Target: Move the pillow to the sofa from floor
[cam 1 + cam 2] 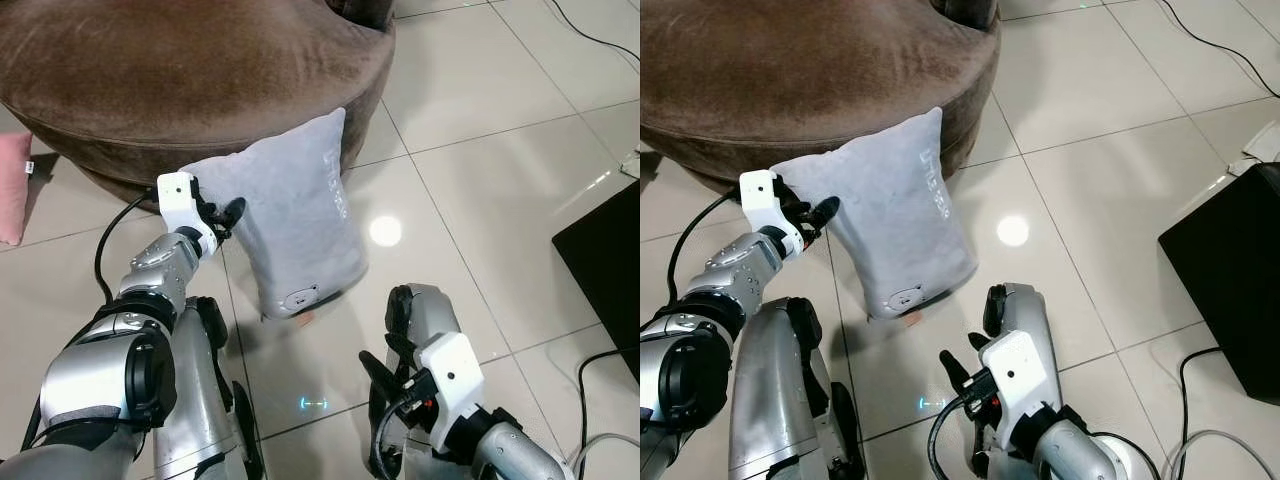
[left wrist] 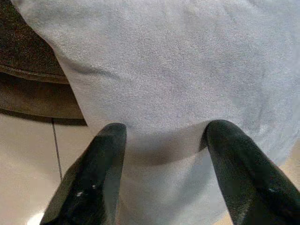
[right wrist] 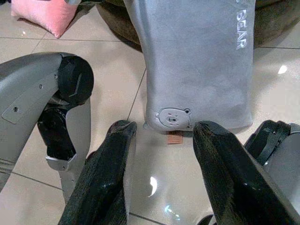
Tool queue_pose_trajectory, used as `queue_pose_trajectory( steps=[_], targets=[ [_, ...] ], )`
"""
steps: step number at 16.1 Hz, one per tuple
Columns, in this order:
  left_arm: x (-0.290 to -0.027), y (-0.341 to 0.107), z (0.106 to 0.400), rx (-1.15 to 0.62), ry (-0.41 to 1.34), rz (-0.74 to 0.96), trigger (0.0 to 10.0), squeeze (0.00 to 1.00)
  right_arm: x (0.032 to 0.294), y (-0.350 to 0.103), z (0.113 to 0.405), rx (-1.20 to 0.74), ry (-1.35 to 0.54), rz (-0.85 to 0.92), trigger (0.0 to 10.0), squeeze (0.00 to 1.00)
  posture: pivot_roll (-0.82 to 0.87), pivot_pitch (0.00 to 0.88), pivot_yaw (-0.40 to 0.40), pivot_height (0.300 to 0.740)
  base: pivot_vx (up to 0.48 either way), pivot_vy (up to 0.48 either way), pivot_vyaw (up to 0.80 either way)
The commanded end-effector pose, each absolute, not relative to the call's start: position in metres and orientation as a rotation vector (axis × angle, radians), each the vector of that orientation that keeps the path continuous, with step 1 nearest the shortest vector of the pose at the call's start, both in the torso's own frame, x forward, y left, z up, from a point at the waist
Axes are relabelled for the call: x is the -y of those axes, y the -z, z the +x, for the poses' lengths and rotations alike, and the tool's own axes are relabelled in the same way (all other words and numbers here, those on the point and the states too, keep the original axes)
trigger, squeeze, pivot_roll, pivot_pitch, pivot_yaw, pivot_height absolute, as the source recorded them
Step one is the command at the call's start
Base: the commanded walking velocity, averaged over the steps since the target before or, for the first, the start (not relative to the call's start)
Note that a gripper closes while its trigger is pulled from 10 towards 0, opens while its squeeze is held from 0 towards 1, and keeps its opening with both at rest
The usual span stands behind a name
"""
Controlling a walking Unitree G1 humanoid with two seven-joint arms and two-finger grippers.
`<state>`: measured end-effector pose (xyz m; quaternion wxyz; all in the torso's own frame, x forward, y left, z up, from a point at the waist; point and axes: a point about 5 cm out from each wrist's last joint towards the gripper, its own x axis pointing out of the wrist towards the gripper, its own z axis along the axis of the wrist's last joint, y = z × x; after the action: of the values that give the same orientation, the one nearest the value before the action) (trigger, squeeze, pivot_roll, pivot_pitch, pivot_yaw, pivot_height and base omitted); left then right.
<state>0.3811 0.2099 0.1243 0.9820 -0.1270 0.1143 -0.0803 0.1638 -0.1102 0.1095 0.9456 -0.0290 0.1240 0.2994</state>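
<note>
The grey pillow [image 1: 290, 215] stands on the floor [image 1: 480, 180], propped against the sofa [image 1: 180, 70]. The left tool [image 1: 225, 215], fingers spread, is at the pillow's left edge, apparently lining up a pinch. The right tool [image 1: 965, 365] hangs low, open and empty.

- Pillow [image 1: 290, 220] on the floor [image 1: 480, 160], upright, leaning against the sofa [image 1: 190, 70] behind it.
- Left gripper [image 1: 222, 215] at the pillow's left edge.
- Right gripper [image 1: 385, 375] in front of the pillow, apart.
- Second cushion [image 1: 12, 185] well left of the pillow.
</note>
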Motion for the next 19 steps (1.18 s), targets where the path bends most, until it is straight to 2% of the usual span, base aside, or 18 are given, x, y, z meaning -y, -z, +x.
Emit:
queue_pose_trajectory(
  steps=[1, 15, 17, 19],
  targets=[
    [-0.214, -0.113, 0.375, -0.269, 0.141, -0.260, 0.0, 0.00, 0.111, -0.110, 0.161, -0.266, -0.605, -0.053, 10.0, 0.00, -0.09, 0.304, -0.016, 0.419, 0.000, 0.000, 0.00],
    [-0.227, -0.119, 0.376, -0.221, 0.066, -0.261, 0.0, 0.00, 0.117, -0.106, 0.161, -0.280, -0.576, -0.057, 10.0, 0.00, -0.09, 0.296, -0.011, 0.419, 0.000, 0.000, 0.00],
    [-0.226, -0.124, 0.377, -0.167, 0.074, -0.297, 0.0, 0.00, 0.117, -0.106, 0.162, -0.279, -0.572, -0.057, 10.0, 0.00, -0.09, 0.296, -0.008, 0.419, 0.000, 0.000, 0.00],
    [-0.229, -0.140, 0.380, -0.023, 0.070, -0.341, 0.0, 0.00, 0.118, -0.107, 0.164, -0.272, -0.566, -0.055, 10.0, 0.00, -0.09, 0.292, -0.010, 0.419, 0.000, 0.000, 0.00]
  ],
)
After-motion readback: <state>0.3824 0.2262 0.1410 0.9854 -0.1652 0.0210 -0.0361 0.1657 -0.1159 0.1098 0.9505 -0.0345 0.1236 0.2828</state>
